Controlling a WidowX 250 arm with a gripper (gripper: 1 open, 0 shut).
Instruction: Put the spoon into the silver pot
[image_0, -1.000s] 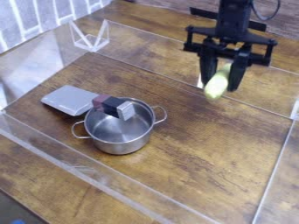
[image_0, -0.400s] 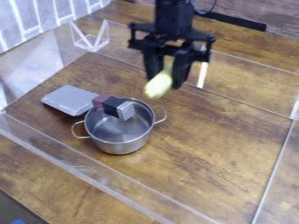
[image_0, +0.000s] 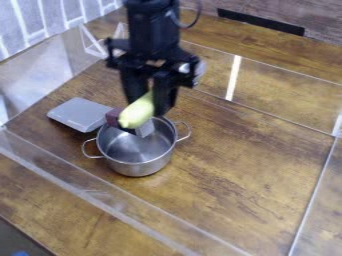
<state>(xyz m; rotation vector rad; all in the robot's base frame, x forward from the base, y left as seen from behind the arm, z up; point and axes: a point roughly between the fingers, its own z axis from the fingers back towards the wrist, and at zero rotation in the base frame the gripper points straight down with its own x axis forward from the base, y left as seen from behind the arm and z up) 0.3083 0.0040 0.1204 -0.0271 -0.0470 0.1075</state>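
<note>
The silver pot (image_0: 135, 146) stands on the wooden table (image_0: 254, 170), the spoon (image_0: 138, 109) hangs tilted just above its far rim, clamped in the gripper (image_0: 150, 98), and the grey slab (image_0: 79, 113) lies just beyond it.

Camera view: the gripper (image_0: 147, 97) hangs over the wooden table (image_0: 254, 160), jaws pointing down and closed on the spoon (image_0: 135, 112), whose pale-yellow handle tilts below the fingers. The spoon's lower end sits directly above the silver pot (image_0: 134, 147) — near the table's left edge. A flat grey slab (image_0: 76, 112) lies just left of the pot.
</note>
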